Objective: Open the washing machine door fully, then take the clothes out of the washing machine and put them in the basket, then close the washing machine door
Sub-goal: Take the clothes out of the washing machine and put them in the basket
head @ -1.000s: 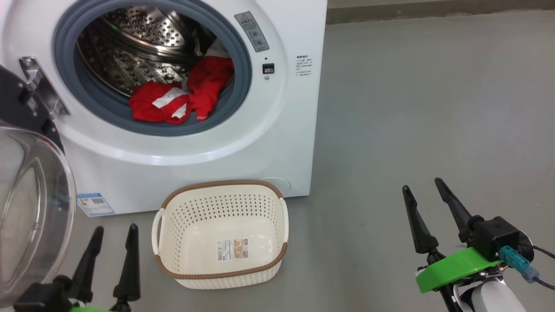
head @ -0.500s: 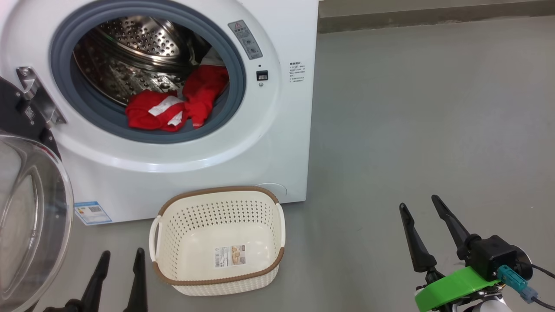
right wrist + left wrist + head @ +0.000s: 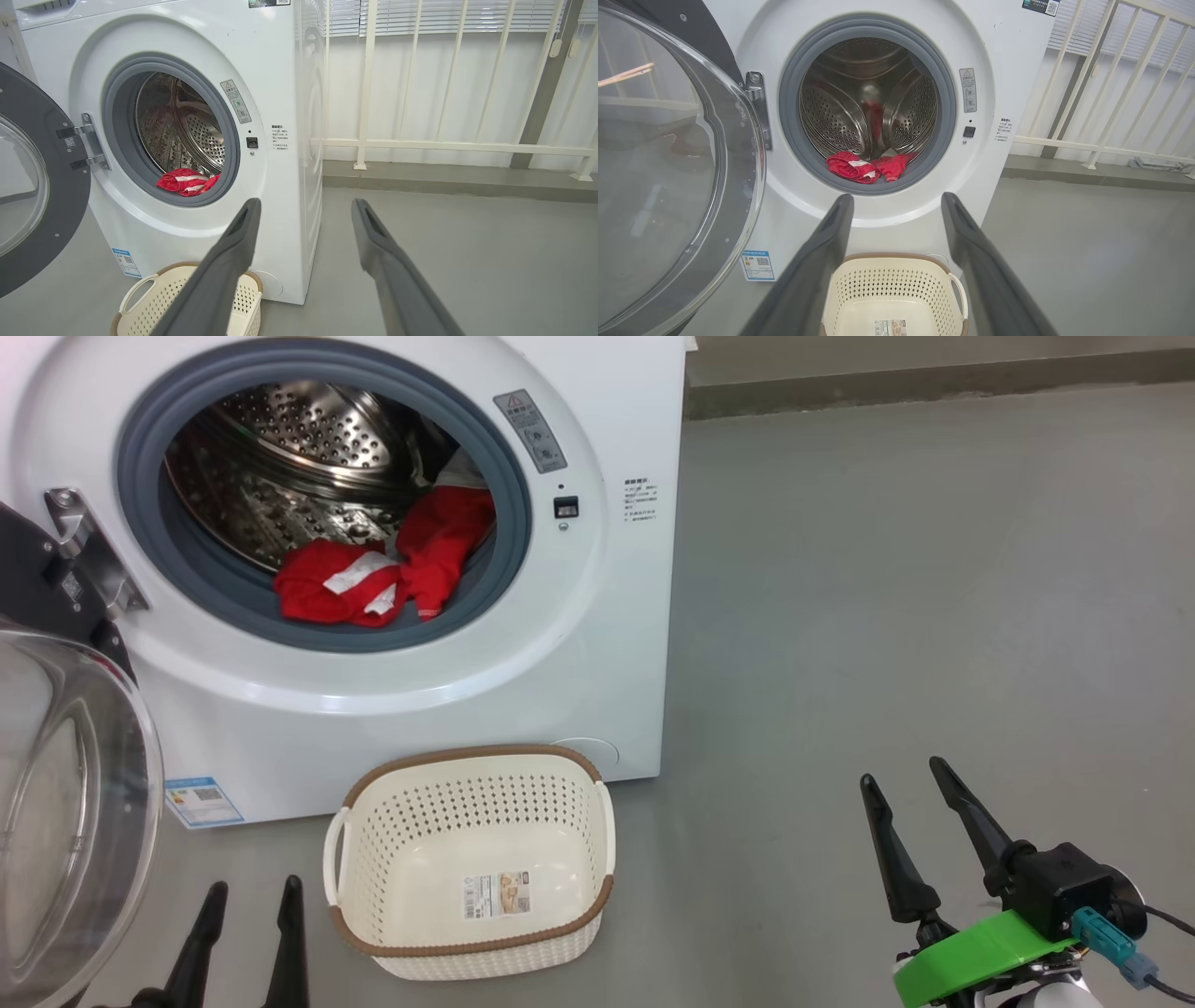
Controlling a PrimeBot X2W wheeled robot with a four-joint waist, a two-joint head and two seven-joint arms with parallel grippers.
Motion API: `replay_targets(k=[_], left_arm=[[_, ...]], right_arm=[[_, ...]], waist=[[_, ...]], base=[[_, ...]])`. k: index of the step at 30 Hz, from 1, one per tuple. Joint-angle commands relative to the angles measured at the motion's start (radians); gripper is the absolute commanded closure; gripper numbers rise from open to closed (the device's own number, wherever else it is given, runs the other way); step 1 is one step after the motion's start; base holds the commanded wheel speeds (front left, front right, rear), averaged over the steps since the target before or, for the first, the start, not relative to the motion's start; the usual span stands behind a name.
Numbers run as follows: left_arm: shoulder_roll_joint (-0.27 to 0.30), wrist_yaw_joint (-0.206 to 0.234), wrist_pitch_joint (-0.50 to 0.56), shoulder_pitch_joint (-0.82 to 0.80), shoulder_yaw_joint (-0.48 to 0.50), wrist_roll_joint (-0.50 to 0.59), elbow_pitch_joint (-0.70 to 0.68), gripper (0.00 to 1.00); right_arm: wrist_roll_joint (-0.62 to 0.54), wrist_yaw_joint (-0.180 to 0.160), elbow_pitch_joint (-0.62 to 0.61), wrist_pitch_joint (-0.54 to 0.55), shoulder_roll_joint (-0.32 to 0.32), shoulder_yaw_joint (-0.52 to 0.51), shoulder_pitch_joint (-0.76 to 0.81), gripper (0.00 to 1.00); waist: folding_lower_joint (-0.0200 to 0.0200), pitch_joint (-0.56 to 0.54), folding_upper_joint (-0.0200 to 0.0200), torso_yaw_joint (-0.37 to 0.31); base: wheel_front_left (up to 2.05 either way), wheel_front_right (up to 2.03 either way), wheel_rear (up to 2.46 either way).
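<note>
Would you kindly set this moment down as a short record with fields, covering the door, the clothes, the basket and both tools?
washing machine door: swung wide open on its hinge, at the robot's left
clothes: red with white patches, lying at the front of the drum inside the washing machine
basket: on the floor in front of the machine, with a paper label on its bottom and no clothes in it
left tool: open, holding nothing, low beside the basket
right tool: open, holding nothing, over the floor right of the machine
</note>
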Motion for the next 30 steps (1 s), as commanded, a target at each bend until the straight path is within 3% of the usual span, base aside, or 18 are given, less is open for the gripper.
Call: replay_targets(k=[1, 15, 30], left_arm=[[0.007, -0.009, -0.012, -0.014, 0.041, 0.015, -0.025, 0.0], [-0.007, 0.002, -0.012, -0.012, 0.056, 0.043, -0.03, 0.0], [-0.022, -0.004, -0.012, -0.011, 0.064, 0.042, -0.049, 0.0]], right_arm=[[-0.008, 0.0, -0.023, -0.006, 0.0, 0.017, -0.009, 0.0], [-0.003, 0.0, -0.023, -0.006, 0.001, 0.02, -0.01, 0.0], [0.004, 0.0, -0.015, -0.006, 0.001, 0.032, -0.02, 0.0]], waist=[[0.0, 0.0, -0.0001, -0.001], [0.0, 0.001, -0.0001, -0.006], [0.0, -0.004, -0.0001, 0.003]], base=[[0.0, 0.0, 0.0], [0.28, -0.28, 0.0], [1.66, -1.66, 0.0]])
